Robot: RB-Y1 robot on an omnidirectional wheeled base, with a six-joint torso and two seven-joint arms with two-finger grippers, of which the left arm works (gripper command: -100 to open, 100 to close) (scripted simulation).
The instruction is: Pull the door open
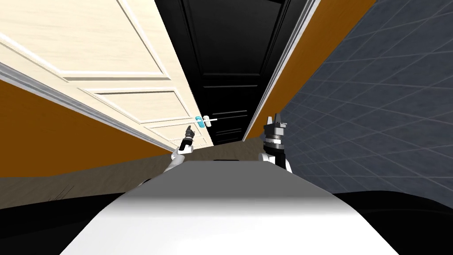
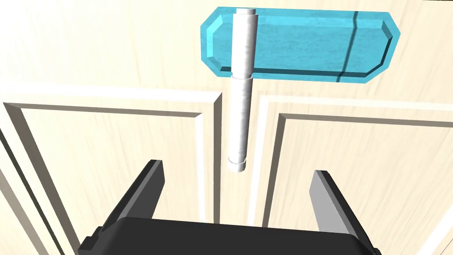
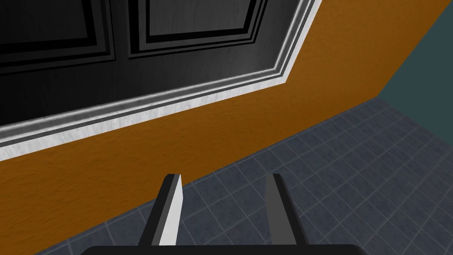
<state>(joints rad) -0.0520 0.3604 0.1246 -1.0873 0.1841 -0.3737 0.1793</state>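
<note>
Left to right. An orange wall [image 1: 53, 128] carries a white moulded trim [image 1: 66, 101], and past the trim stands the cream panelled door [image 1: 132, 57], seen close up by my left wrist camera [image 2: 110, 146]. In front of the door's panels my left gripper [image 1: 189, 133] is raised towards the door's free edge. Its two fingers are spread wide with nothing between their pads [image 2: 238, 169]. Just beyond it, near that edge, a blue backplate [image 1: 200, 121] is fixed flat to the door face [image 2: 309, 44]. From the plate a white lever handle [image 1: 211, 120] projects. In the wrist view the lever [image 2: 241, 110] runs from the plate towards the gripper. Its rounded free end lies on the midline between the two fingertips and clear of both. Whether it has reached the depth of the fingers cannot be told. Next to the cream door's edge is a black panelled door [image 1: 234, 53], bounded on its far side by a white frame [image 1: 283, 66]; the same leaf and frame appear in my right wrist view [image 3: 66, 66]. My right gripper [image 1: 275, 119] is held upright beside that frame, well apart from the handle. Its fingers [image 3: 172, 208] are parted and hold nothing. A second stretch of orange wall [image 3: 177, 146] follows, and then a grey tiled wall [image 1: 376, 110].
</note>
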